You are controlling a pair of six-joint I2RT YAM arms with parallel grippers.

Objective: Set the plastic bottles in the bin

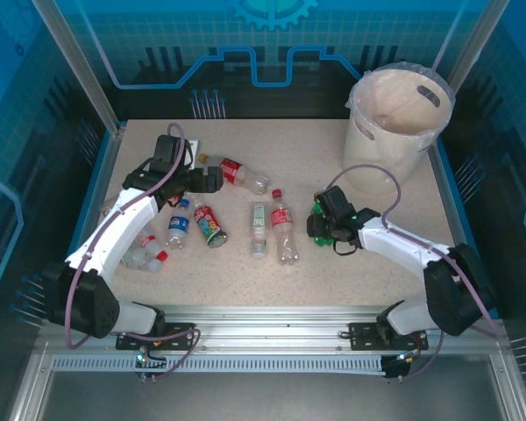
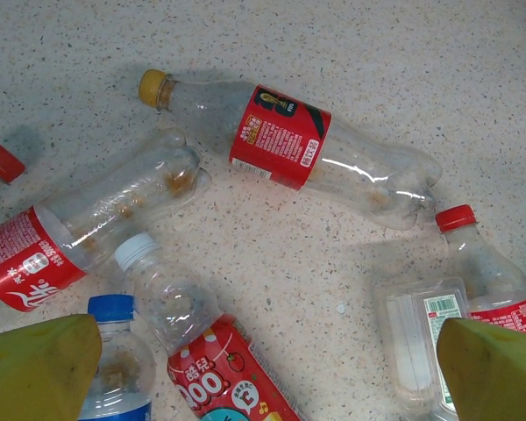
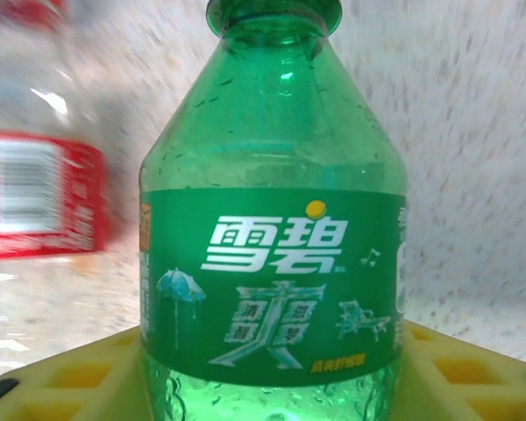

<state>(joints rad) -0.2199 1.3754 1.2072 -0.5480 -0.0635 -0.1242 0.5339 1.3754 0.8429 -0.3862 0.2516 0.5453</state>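
Light: bright, even, overhead; blue tint on enclosure walls (image 1: 35, 105). Shadows: faint, soft, on desk (image 2: 421, 70). Glare: white streaks on clear bottle (image 2: 298, 149). Focus: green bottle (image 3: 272, 246) sharp; red-labelled bottle (image 3: 39, 189) and desk behind it smeared. Top view: sharp throughout.

The left arm (image 1: 114, 230) and the right arm (image 1: 401, 244) are built alike. Each has smooth white link shells joined by bulky black joint housings. Each stands on a flat black base plate (image 1: 158, 338) at the near edge of the desk (image 1: 333, 281). A thin purple cable (image 1: 366, 167) loops loosely along each arm, and the wrists end in black blocks. The left fingers (image 2: 35, 368) are plain yellow. The right fingers (image 3: 473, 377) are yellow with square moulded recesses.
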